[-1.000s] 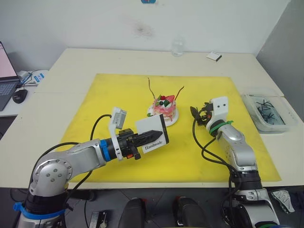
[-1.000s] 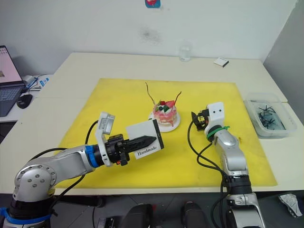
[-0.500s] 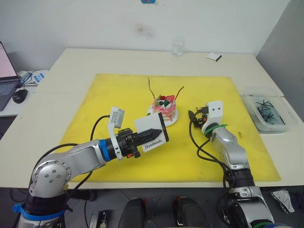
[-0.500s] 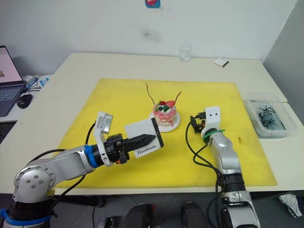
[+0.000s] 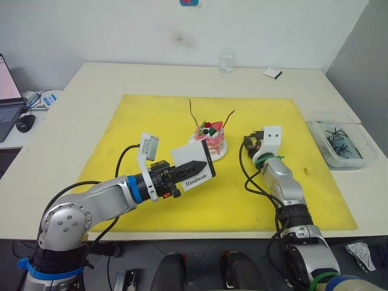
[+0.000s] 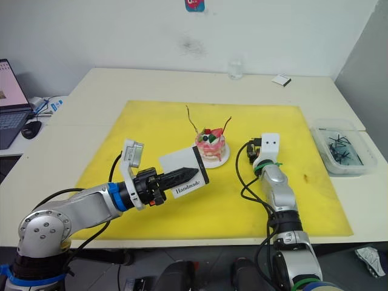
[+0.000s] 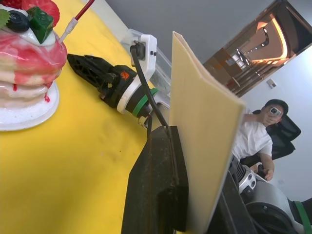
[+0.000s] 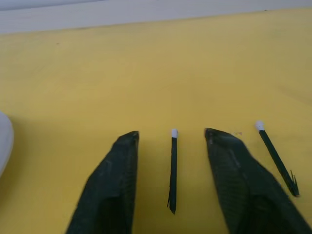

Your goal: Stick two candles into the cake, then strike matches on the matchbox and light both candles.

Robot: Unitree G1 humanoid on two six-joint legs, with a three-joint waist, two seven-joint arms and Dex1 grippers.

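The cake (image 5: 209,138) stands on its white plate on the yellow mat, with two candles stuck in it: a dark one (image 5: 193,112) and a red one (image 5: 228,116). My left gripper (image 5: 197,164) is shut on the white "Handmade" matchbox (image 5: 198,179), held tilted above the mat just in front of the cake. My right gripper (image 5: 247,143) is low over the mat to the right of the cake. It is open, and a short dark match (image 8: 172,170) lies between its fingers (image 8: 114,185). A second match (image 8: 276,158) lies just beside them.
A clear bin of dark sticks (image 5: 339,142) sits at the right table edge. A glass (image 5: 226,60) and a small white box (image 5: 273,72) are at the far edge. A laptop and a mouse (image 5: 25,123) are at the far left. A seated person (image 7: 258,131) is behind me.
My right forearm has swung inward and the wrist has turned, while its fingertips stay near the same spot on the mat. The left gripper with the matchbox has barely moved.
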